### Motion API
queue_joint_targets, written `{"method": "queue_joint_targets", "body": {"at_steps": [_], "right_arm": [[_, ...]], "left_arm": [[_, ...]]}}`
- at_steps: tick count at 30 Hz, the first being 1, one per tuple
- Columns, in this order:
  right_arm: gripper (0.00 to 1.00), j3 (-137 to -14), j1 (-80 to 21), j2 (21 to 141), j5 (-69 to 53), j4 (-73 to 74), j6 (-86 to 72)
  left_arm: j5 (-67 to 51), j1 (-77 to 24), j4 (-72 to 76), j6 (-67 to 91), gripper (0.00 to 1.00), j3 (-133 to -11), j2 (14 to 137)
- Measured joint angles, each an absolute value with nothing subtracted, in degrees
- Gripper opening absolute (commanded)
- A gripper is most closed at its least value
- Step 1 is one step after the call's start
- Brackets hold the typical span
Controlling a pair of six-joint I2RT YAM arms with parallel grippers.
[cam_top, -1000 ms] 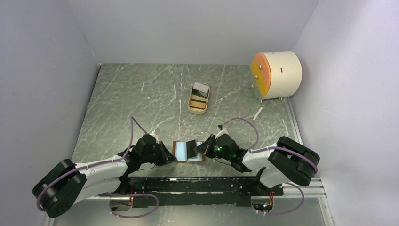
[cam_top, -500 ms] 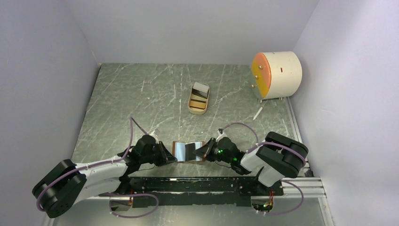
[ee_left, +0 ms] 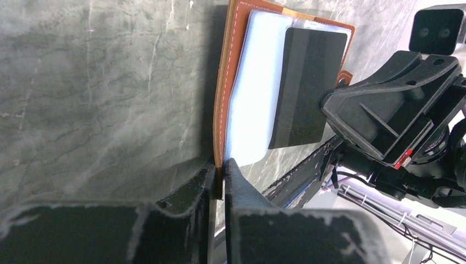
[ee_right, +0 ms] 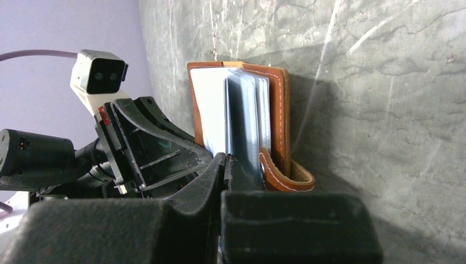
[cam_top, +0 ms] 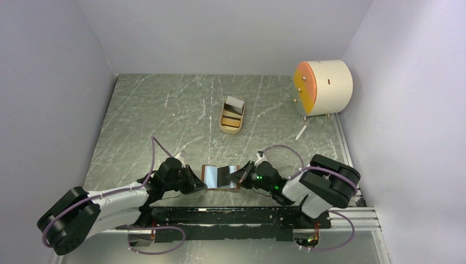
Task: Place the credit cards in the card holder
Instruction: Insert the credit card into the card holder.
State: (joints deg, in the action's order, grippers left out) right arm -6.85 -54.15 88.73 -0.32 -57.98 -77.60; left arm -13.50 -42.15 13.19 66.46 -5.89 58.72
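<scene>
Reaching inward from the near edge of the table (cam_top: 165,110), both arms are laid low and pointed at each other, with the forearms almost level with the surface. The left gripper (ee_left: 218,171) is pinched together on the left leather edge of the card holder (ee_left: 226,77). The holder is spread open on the table between the two tools, its pale inside turned up. The right gripper (cam_top: 233,177) is closed on one long edge of a dark card (ee_left: 308,82). That card is held over the holder's pale inside, on its right half, and from the right wrist it is seen edge-on beside the snap tab (ee_right: 286,177). Whether it is tucked into a pocket cannot be told. Farther out, near mid-table, a tan oval tray (cam_top: 222,124) is set well apart from both grippers; a whitish card (cam_top: 235,101) and a second dark card (cam_top: 234,110) are held in it. At the far right corner a pale drum (cam_top: 329,82) with an orange face is laid on its side.
</scene>
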Motion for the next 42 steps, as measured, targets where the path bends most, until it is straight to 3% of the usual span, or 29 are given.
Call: {"method": "queue_joint_targets", "body": {"at_steps": [10,14,21,25,31,42], "right_arm": [[0.01,-6.98,-54.15,92.05,-0.69,-60.73,-78.22],[0.17,-7.99,-54.15,94.59,-1.69,-62.35,-77.71],[0.13,-8.43,-54.24,95.72,-2.37,-62.70,-77.28],[0.24,-9.58,-54.24,95.72,-2.66,-61.21,-76.73],[0.38,-13.87,-54.37,92.92,-3.03,-52.36,-73.95],[0.42,-19.59,-54.52,84.09,0.08,-31.14,-66.43]], "left_arm": [[-13.52,-42.15,13.19,66.46,0.12,-5.89,58.61],[-13.52,-42.15,13.15,66.46,0.12,-5.89,58.63],[-13.56,-42.17,13.39,66.48,0.12,-5.89,59.11],[-13.56,-42.22,13.41,66.48,0.14,-5.89,59.11],[-13.61,-42.22,13.41,66.46,0.14,-5.89,58.96],[-13.78,-42.26,13.47,66.46,0.13,-5.89,58.41]]}}
